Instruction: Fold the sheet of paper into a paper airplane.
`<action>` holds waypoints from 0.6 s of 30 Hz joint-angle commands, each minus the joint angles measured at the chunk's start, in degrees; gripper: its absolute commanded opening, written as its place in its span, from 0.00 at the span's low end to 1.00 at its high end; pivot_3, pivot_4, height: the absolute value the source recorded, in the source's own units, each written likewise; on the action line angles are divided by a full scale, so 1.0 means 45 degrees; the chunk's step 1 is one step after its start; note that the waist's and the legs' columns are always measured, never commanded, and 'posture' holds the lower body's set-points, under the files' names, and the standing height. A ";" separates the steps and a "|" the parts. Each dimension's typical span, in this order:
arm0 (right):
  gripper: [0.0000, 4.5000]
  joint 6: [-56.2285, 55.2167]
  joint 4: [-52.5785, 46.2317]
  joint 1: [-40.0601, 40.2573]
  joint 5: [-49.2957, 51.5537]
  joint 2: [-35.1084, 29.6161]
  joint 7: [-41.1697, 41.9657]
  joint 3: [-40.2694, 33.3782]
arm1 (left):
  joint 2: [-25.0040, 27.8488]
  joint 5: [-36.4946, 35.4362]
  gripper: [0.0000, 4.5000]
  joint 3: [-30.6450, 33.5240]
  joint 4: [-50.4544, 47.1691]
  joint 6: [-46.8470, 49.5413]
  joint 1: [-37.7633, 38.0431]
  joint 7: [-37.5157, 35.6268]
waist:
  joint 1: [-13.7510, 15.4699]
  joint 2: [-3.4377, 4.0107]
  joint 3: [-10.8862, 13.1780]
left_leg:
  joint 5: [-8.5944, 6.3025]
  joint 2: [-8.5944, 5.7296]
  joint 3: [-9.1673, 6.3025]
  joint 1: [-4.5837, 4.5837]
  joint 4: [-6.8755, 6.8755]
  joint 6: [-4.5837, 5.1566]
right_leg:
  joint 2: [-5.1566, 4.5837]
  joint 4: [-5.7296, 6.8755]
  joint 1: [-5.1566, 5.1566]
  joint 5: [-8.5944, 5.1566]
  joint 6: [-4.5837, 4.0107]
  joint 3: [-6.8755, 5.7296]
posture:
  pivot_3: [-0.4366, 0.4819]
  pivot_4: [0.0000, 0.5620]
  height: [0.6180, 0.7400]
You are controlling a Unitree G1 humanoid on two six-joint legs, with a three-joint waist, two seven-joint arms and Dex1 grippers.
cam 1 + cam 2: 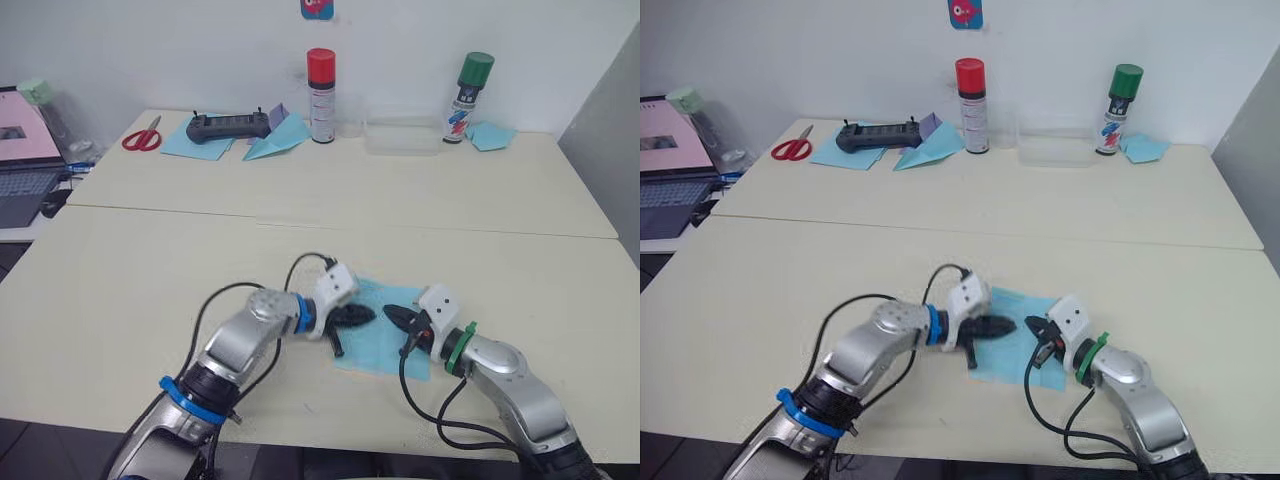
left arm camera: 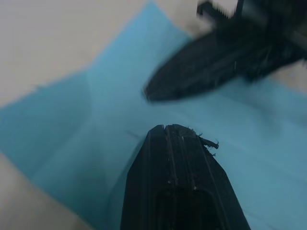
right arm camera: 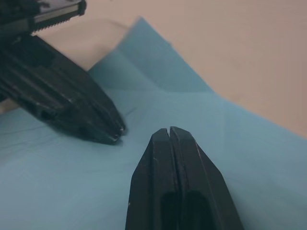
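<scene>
Pressing down: left gripper [image 1: 362,315] fingers squeezed together, holding nothing, tip on sheet of paper [image 1: 383,343]. Right gripper [image 1: 397,314] same, fingers together, empty, tip facing left one from 3 o'clock side, just beside. Both tips meet over middle of sheet, likely to pin it flat or rub fold line. Sheet lies on near table [image 1: 120,300], mostly flat, soft creases showing. Folding looks barely begun. Spray cans [image 1: 321,95], scissors [image 1: 144,137], other blue plane [image 1: 278,141] at 12 o'clock, far off, out of way.
</scene>
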 commanded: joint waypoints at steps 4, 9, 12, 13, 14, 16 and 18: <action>0.01 0.1183 0.0067 0.0323 0.0622 0.0491 -0.1435 -0.2138 | -0.0129 0.0628 0.00 -0.0271 0.1209 -0.0693 0.0025 -0.0381 | 0.0039 0.0004 -0.0002 | 0.0001 -0.0012 0.0001 0.0001 0.0004 0.0001 | -0.0008 0.0000 0.0005 -0.0008 -0.0014 0.0011 | 0.48 0.27 1.00; 0.01 0.1070 -0.0385 0.0530 0.1041 0.0324 -0.1276 -0.2760 | -0.0158 0.0679 0.00 -0.0195 0.1261 -0.0707 0.0007 -0.0501 | 0.0034 0.0007 -0.0004 | 0.0001 -0.0012 0.0001 0.0002 0.0001 0.0001 | -0.0008 0.0000 0.0006 -0.0011 -0.0019 0.0009 | 0.48 0.27 1.00; 0.04 0.1515 -0.1431 0.0393 0.2807 0.0682 -0.0891 -0.3608 | -0.0258 0.0739 0.00 -0.0102 0.1332 -0.0804 -0.0058 -0.0421 | 0.0023 0.0014 0.0001 | 0.0000 -0.0011 0.0000 -0.0002 -0.0002 0.0002 | -0.0007 0.0001 0.0005 -0.0005 -0.0006 0.0007 | 0.48 0.27 1.00; 0.09 0.1884 -0.1755 0.0325 0.3393 0.0733 -0.0847 -0.3869 | -0.0295 0.0738 0.00 -0.0083 0.1354 -0.0800 -0.0085 -0.0422 | 0.0014 0.0024 0.0006 | 0.0000 -0.0012 0.0001 -0.0002 -0.0002 0.0002 | -0.0007 0.0001 0.0003 -0.0002 -0.0002 0.0008 | 0.48 0.27 1.00; 0.14 0.2258 -0.2004 0.0256 0.3864 0.0752 -0.0860 -0.4086 | -0.0319 0.0759 0.00 -0.0090 0.1380 -0.0810 -0.0117 -0.0440 | 0.0015 0.0029 0.0005 | 0.0001 -0.0012 0.0001 -0.0003 -0.0002 0.0002 | -0.0007 0.0002 0.0003 -0.0002 -0.0001 0.0010 | 0.48 0.27 1.00; 0.30 0.2940 -0.2328 0.0149 0.4551 0.0776 -0.1084 -0.4379 | -0.0375 0.0799 0.00 -0.0097 0.1394 -0.0806 -0.0152 -0.0460 | 0.0015 0.0028 0.0005 | 0.0001 -0.0012 0.0000 -0.0002 -0.0002 0.0002 | -0.0007 0.0003 0.0004 -0.0003 -0.0003 0.0009 | 0.48 0.27 1.00; 0.46 0.3512 -0.2443 0.0053 0.4993 0.0862 -0.1465 -0.4575 | -0.0463 0.0792 0.00 -0.0065 0.1400 -0.0748 -0.0173 -0.0448 | 0.0024 0.0027 0.0005 | 0.0001 -0.0013 0.0000 -0.0002 -0.0001 0.0002 | -0.0007 0.0003 0.0005 -0.0005 -0.0007 0.0010 | 0.48 0.27 1.00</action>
